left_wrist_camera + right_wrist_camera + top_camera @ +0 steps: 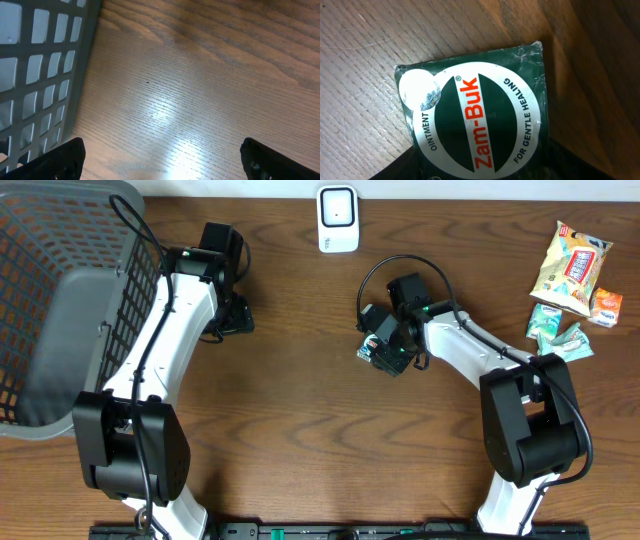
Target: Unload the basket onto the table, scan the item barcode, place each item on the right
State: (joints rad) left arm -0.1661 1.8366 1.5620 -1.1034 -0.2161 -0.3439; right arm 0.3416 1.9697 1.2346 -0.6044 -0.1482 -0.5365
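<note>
Plainly glossy, the flat green Zam-Buk box point(480, 125) sits over grained wood table point(365, 55); left tool point(162, 157) apart, right tool point(390, 353) indeterminate.

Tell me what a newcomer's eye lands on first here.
The dark green Zam-Buk ointment box fills the right wrist view, with the right gripper directly over it at mid-table. Next comes the big grey basket at the table's left edge. After that, the white scanner at top centre and the bright snack packets at far right.
</note>
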